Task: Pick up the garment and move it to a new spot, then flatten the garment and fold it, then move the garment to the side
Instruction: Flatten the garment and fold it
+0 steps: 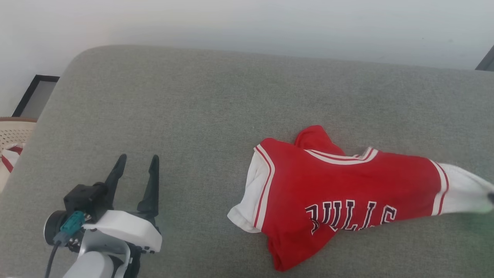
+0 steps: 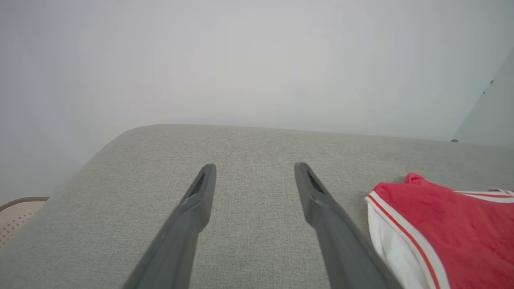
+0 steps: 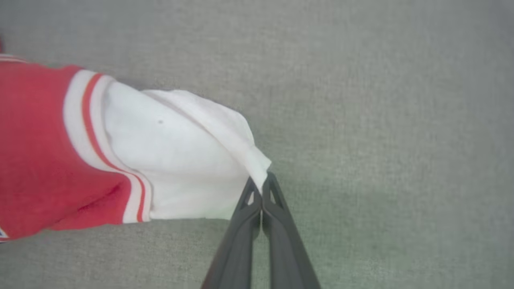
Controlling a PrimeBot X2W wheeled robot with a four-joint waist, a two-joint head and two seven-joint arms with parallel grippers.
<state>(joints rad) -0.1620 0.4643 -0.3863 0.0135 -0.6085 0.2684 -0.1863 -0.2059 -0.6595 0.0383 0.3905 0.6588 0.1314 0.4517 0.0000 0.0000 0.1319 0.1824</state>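
Observation:
The garment (image 1: 339, 193), a small red jersey with white sleeves and dark "BULLS" lettering, lies rumpled on the grey cushion (image 1: 216, 108) at centre right. Its lettering reads upright in the head view. My right gripper (image 3: 260, 185) is shut on the tip of the white sleeve (image 3: 176, 160), pinching the cloth's corner; that sleeve (image 1: 463, 193) stretches to the head view's right edge. My left gripper (image 1: 137, 166) rests open over bare cushion at the lower left, well left of the jersey. In the left wrist view the open left gripper (image 2: 255, 176) has the garment (image 2: 441, 228) to its right.
A pale perforated basket (image 1: 13, 133) with a white cloth scrap with a red stripe (image 1: 8, 160) sits beyond the cushion's left edge. A dark-framed panel (image 1: 34, 94) leans at the back left. A pale wall runs behind the cushion.

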